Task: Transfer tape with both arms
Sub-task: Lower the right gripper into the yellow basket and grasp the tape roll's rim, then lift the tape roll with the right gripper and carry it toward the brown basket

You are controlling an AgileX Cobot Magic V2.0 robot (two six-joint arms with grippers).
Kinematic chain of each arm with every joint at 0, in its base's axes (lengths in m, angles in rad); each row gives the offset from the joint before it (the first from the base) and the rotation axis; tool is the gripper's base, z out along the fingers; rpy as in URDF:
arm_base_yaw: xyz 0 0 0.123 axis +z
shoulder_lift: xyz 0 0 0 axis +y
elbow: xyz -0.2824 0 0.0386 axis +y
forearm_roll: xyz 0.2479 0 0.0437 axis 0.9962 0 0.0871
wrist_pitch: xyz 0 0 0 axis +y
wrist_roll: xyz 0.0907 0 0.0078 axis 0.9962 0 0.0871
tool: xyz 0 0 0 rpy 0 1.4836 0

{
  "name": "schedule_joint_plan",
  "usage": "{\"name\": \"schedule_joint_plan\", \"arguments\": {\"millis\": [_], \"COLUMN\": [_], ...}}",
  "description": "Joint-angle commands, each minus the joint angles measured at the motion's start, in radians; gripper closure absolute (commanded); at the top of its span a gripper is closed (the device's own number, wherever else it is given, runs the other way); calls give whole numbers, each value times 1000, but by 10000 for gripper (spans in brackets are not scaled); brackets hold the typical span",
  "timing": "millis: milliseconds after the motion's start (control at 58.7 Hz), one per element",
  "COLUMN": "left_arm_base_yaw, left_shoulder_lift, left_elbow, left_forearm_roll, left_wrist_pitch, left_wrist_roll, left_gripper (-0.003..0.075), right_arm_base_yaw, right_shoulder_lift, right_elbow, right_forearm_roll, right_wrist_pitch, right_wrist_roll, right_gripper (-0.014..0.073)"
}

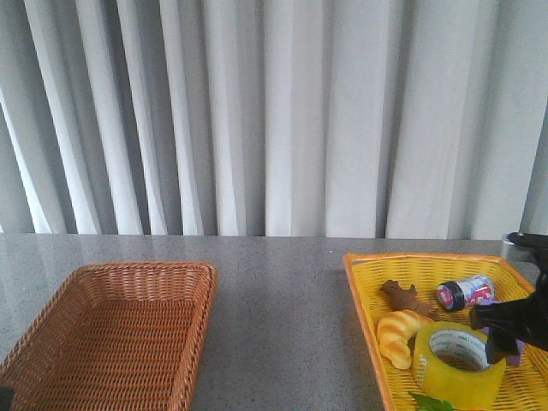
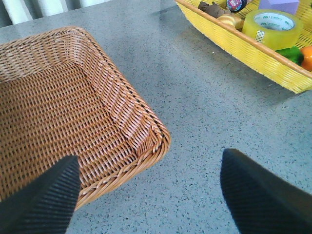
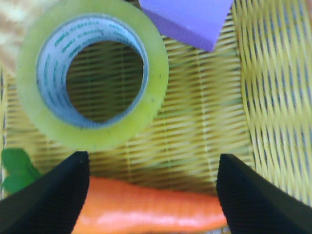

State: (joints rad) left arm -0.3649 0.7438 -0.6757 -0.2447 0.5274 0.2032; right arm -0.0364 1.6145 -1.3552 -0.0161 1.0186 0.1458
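The yellow tape roll (image 1: 459, 366) with a white printed core lies flat in the yellow basket (image 1: 368, 291) at the right. It also shows in the right wrist view (image 3: 92, 73) and the left wrist view (image 2: 273, 28). My right gripper (image 3: 153, 187) is open and empty, low over the basket, with the tape just beyond its fingertips and an orange carrot (image 3: 151, 212) between them. In the front view the right gripper (image 1: 507, 338) hangs at the tape's right side. My left gripper (image 2: 148, 187) is open and empty over the table beside the brown basket's corner.
A brown wicker basket (image 1: 120, 330) sits at the left, empty. The yellow basket also holds a croissant (image 1: 399, 336), a brown piece (image 1: 402, 297), a small black-and-red cylinder (image 1: 463, 292), a purple block (image 3: 187, 19) and a green leaf (image 3: 17, 170).
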Motion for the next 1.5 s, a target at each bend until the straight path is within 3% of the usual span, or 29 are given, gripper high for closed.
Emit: {"name": "schedule_joint_plan", "arguments": {"millis": [0,205,375,869,1312,1483], "left_arm_base_yaw": [-7,-7,-7,-7,-7,-7], "left_shoulder_lift": [-1,-1,-1,-1,-1,-1], "left_elbow": [-37,-36,-36,-36,-36,-36], "left_forearm_roll": [-19,-19,-19,-19,-19,-19], "left_wrist_pitch": [-63,-60,-60,-59,-59,-60], "left_wrist_roll": [2,2,2,2,2,2], "left_gripper": [144,144,144,144,144,144], "right_arm_base_yaw": [-8,-8,-8,-8,-5,12], "right_shoulder_lift": [41,184,261,307,121,18], "right_elbow": [-98,-207,-255,-288,-288,-288], "right_forearm_roll": [-11,-12,-30,-22,-17,93], "right_wrist_pitch": [11,52,41,8,63,6], "right_wrist_roll": [7,21,24,24,-3,-113], "right_gripper": [68,97,175,522,524,522]}}
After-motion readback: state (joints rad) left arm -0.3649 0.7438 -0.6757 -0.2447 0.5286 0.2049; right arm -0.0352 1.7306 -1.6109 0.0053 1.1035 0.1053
